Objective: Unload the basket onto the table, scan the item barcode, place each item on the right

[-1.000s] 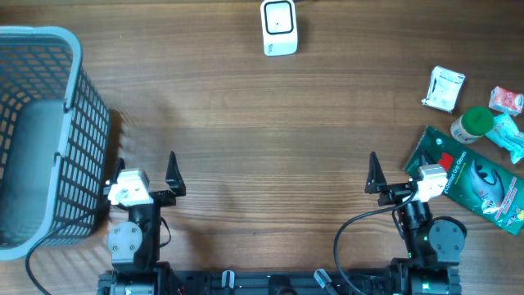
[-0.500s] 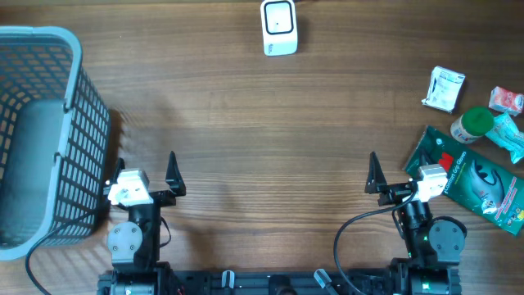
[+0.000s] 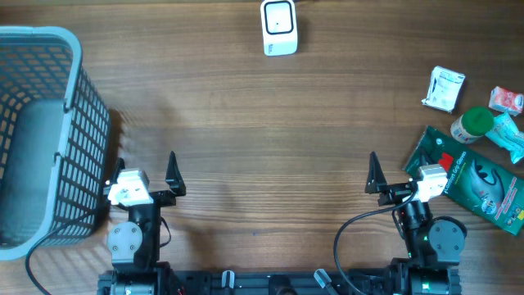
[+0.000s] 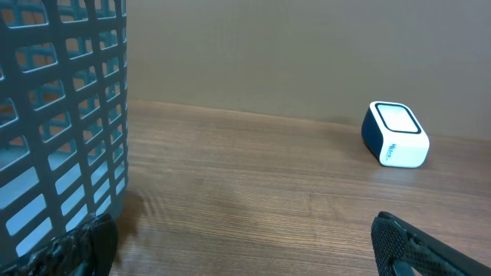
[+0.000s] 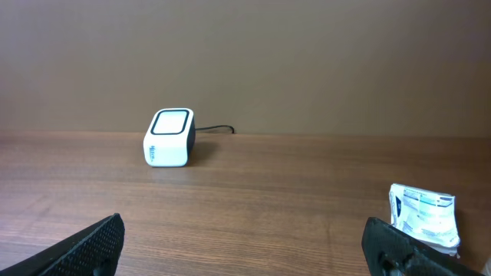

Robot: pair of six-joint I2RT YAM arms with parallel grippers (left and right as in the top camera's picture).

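Nothing has moved since before: left fingers (image 3: 173, 170) and right fingers (image 3: 373, 173) both stand wide open

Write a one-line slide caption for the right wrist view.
White scanner and small packet on wooden table, beyond the open right gripper.

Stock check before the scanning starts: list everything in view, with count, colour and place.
basket: one, grey-blue, left edge of the table
scanner: one, white with a dark top, far edge, centre
white packet: one, white, far right
red-and-white packet: one, right edge
green-capped container: one, white body, right side
light blue packet: one, right edge, beside the container
dark green pouch: one, right side, next to the right arm
table: one, brown wood
left pincer: one, black, open, near the basket
right pincer: one, black, open, beside the pouch
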